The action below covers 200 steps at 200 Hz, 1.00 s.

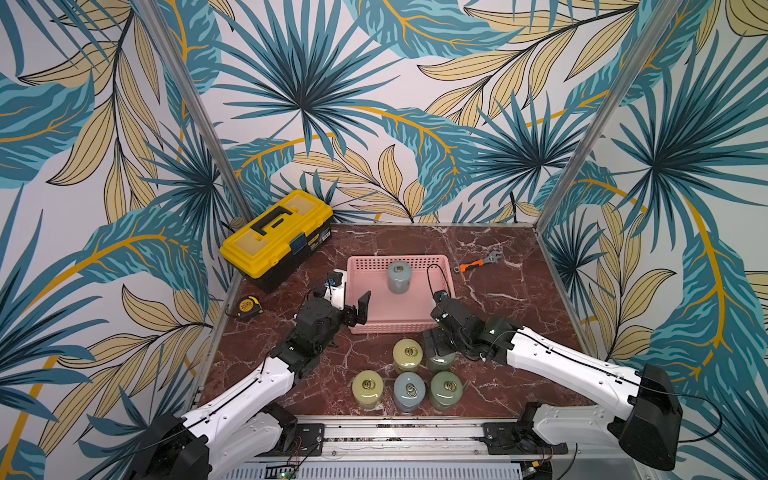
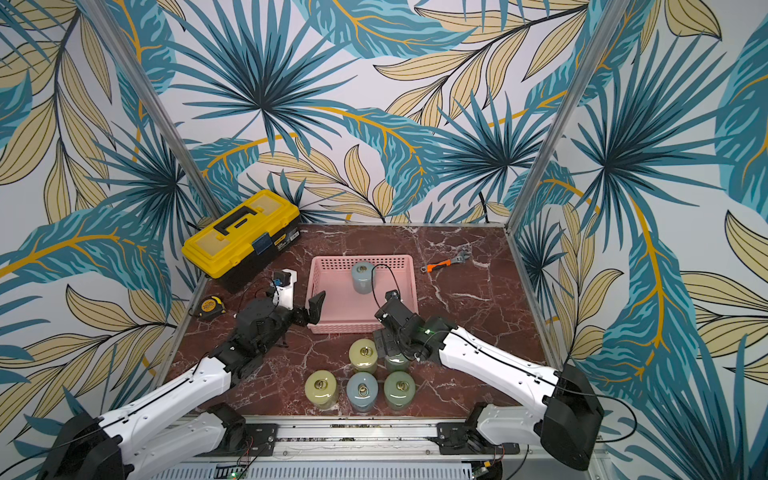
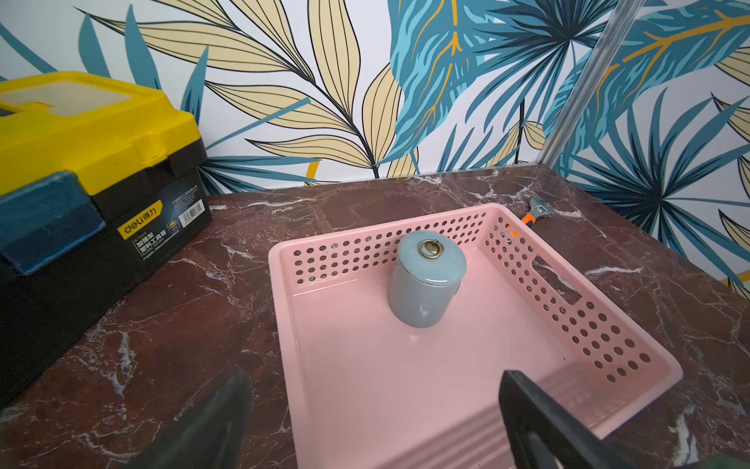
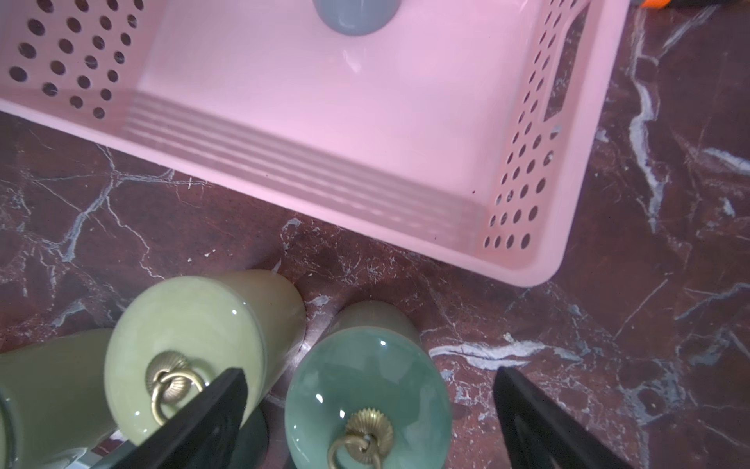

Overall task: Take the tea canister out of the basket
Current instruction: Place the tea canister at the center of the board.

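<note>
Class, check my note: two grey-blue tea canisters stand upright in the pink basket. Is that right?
No: only one grey-blue tea canister stands upright in the pink basket, not two. The left wrist view shows it plainly, and both top views agree.

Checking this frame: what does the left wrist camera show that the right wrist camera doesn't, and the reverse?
Left wrist only: the yellow-and-black toolbox and the whole grey-blue tea canister, upright with its ring lid on, toward the far end of the pink basket; the open left gripper is at the near end. Right wrist only: a yellow-green canister and a green canister on the table outside the basket, with the open right gripper poised over the green one. Both: the basket, the marble table, and the tea canister, though the right wrist catches just its base.
</note>
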{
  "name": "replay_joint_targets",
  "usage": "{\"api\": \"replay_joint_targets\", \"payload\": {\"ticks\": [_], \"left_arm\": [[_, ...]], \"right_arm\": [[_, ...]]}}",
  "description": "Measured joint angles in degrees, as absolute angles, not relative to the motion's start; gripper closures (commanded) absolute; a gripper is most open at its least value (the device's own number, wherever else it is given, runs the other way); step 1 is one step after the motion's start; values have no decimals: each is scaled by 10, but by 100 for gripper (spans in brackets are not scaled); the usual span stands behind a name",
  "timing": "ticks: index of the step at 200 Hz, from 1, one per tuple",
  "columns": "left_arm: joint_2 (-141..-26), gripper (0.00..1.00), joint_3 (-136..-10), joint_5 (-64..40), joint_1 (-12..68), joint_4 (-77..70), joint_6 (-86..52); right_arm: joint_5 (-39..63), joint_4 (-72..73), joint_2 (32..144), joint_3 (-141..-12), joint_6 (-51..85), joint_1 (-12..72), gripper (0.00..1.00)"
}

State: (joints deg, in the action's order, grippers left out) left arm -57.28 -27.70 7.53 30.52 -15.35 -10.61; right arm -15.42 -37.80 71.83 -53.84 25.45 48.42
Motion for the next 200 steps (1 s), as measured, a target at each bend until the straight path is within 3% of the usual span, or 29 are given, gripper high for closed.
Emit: {"api": "replay_joint_targets", "payload": {"ticks": [76,146,200], "left_arm": [[-640,0,-389,6,307,-46,-124],[-727,0,-522,2,323,90,-150],[-815,0,-630,15,345,192,-150]], "right_arm": [[-156,-377,717,-567,175,392,1],[-113,-332,717,-564,108,296,1],[-88,-270,717,-528,85,268,1]]}}
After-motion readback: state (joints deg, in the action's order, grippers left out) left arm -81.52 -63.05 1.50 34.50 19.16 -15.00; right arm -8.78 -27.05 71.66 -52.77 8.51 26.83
